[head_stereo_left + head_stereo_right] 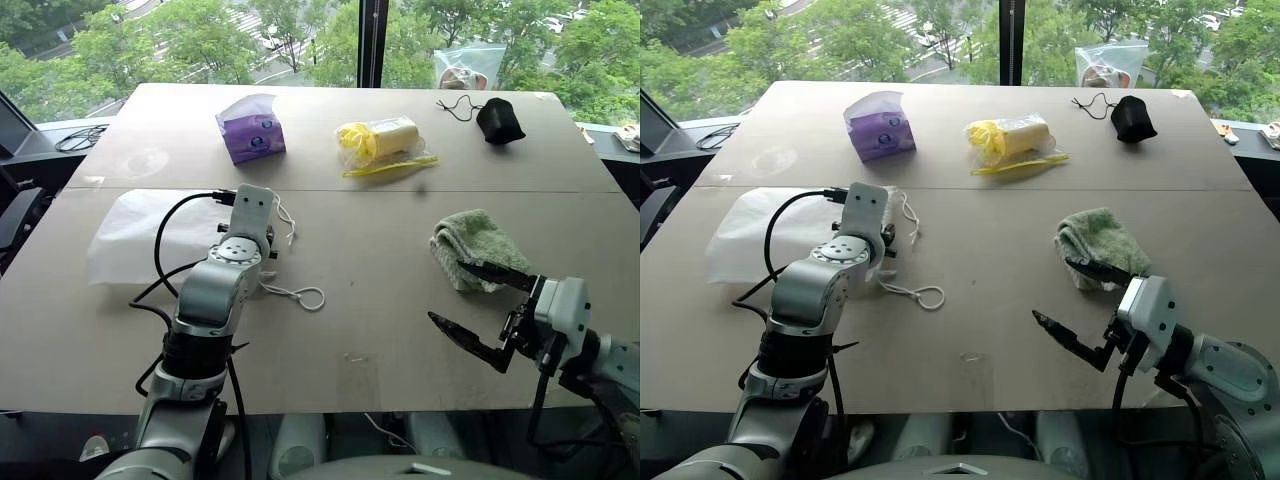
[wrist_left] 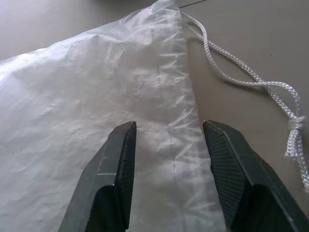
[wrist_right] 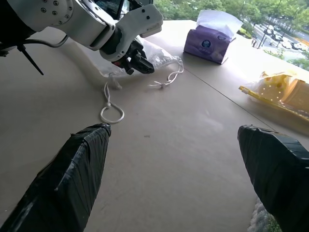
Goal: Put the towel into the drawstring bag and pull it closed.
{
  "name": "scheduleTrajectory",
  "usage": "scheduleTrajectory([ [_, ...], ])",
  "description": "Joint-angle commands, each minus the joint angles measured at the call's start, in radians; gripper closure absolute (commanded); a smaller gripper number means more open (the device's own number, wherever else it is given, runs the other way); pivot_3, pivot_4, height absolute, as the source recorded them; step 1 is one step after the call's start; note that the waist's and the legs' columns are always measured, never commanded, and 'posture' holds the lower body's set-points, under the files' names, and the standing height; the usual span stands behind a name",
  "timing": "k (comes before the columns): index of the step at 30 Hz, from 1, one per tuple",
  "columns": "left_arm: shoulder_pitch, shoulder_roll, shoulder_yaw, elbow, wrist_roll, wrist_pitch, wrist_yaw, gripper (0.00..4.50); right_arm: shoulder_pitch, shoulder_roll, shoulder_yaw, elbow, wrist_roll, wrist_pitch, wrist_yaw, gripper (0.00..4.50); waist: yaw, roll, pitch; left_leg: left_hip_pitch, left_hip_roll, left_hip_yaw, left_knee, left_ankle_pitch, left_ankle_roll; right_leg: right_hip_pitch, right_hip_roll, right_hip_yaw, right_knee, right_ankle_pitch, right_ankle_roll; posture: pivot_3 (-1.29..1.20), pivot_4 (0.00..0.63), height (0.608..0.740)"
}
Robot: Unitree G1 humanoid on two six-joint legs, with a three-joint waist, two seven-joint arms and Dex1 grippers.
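Drawstring bag (image 1: 135, 235) thin, limp, crinkly; best pinched at hem. Left gripper (image 2: 166, 145) part open, straddling mouth hem, not clamped. Towel (image 1: 470, 245) soft, light, right side. Right gripper (image 1: 480, 310) wide open, empty.

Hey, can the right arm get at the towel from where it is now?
Probably yes. The right pincer stands open right beside the towel, one finger already over its near edge, and nothing lies between them on the table.

Green towel (image 1: 472, 244) beside right end effector (image 1: 473, 307)
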Motion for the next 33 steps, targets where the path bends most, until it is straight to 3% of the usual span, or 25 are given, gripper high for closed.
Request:
scheduleTrajectory([
  [1,0.032,0.025,-0.007,-0.043,0.052,-0.043,-0.02,4.47,-0.013,-0.002,-0.008,-0.031,0.01,-0.006,-0.006,0.0,0.001,0.0,0.0,0.0,0.0,0.0,0.0,0.0,0.0,0.0,0.0,0.0,0.0,0.0,0.0,0.0,0.15,0.74],
  [6,0.093,0.061,0.025,-0.049,0.069,-0.112,-0.071,4.47,-0.029,0.002,-0.003,-0.013,0.007,-0.004,-0.007,0.0,0.001,0.0,0.0,0.0,0.0,0.0,0.0,0.0,0.0,-0.001,-0.001,0.0,0.0,0.0,0.0,0.0,0.15,0.74],
  [11,0.217,0.188,0.044,-0.064,0.059,-0.382,-0.257,4.47,-0.031,0.008,0.003,-0.01,-0.001,-0.008,-0.009,0.0,0.0,0.0,0.0,0.0,0.001,0.001,-0.001,0.0,0.0,-0.001,-0.001,0.0,0.0,-0.002,-0.003,0.0,0.15,0.74],
  [14,0.308,0.278,0.062,-0.121,0.003,-0.611,-0.463,4.47,-0.031,0.008,0.001,-0.009,-0.001,-0.009,-0.013,0.0,0.0,0.0,0.0,0.0,0.001,0.001,-0.002,0.0,-0.001,-0.002,-0.002,0.0,0.0,-0.002,-0.004,0.0,0.15,0.74],
  [17,0.433,0.324,0.15,-0.177,-0.183,-0.872,-0.775,4.47,-0.028,0.009,0.001,-0.004,-0.006,-0.014,-0.011,0.0,0.001,0.0,0.0,-0.001,0.0,0.003,-0.004,-0.003,-0.005,-0.003,-0.006,0.0,-0.001,0.0,-0.008,0.0,0.15,0.74],
  [22,0.525,0.393,0.275,-0.134,-0.253,-0.912,-0.916,4.47,-0.023,0.013,0.016,0.025,-0.027,-0.041,0.006,0.0,0.0,0.001,0.0,-0.001,0.0,0.003,-0.004,-0.003,-0.005,-0.004,-0.007,-0.002,-0.002,-0.002,-0.007,0.0,0.15,0.74],
  [25,0.512,0.39,0.323,-0.088,-0.388,-0.805,-0.979,4.47,-0.037,0.017,0.03,0.05,-0.033,-0.057,0.02,0.0,0.0,0.002,0.0,-0.001,0.0,0.002,-0.005,-0.003,-0.005,-0.003,-0.006,-0.003,-0.001,-0.003,-0.006,0.0,0.15,0.74],
  [29,0.53,0.394,0.357,-0.035,-0.425,-0.78,-1.025,4.47,-0.06,0.018,0.045,0.087,-0.044,-0.08,0.044,0.0,0.0,0.002,0.0,-0.001,0.0,0.002,-0.004,-0.003,-0.004,-0.003,-0.005,-0.003,-0.002,-0.004,-0.005,0.0,0.15,0.74],
  [32,0.564,0.382,0.377,-0.043,-0.395,-0.848,-1.03,3.71,-0.079,0.019,0.046,0.113,-0.045,-0.091,0.057,0.0,-0.001,0.001,0.0,-0.001,0.0,0.003,-0.004,0.0,0.0,-0.003,-0.005,-0.003,-0.002,-0.004,-0.005,0.0,0.15,0.74],
  [33,0.574,0.367,0.368,-0.051,-0.313,-0.917,-0.978,3.14,-0.083,0.018,0.046,0.12,-0.045,-0.095,0.061,0.0,-0.001,0.001,0.0,-0.001,0.0,0.003,-0.005,0.0,0.0,-0.003,-0.005,-0.003,-0.002,-0.004,-0.005,0.0,0.15,0.74],
])
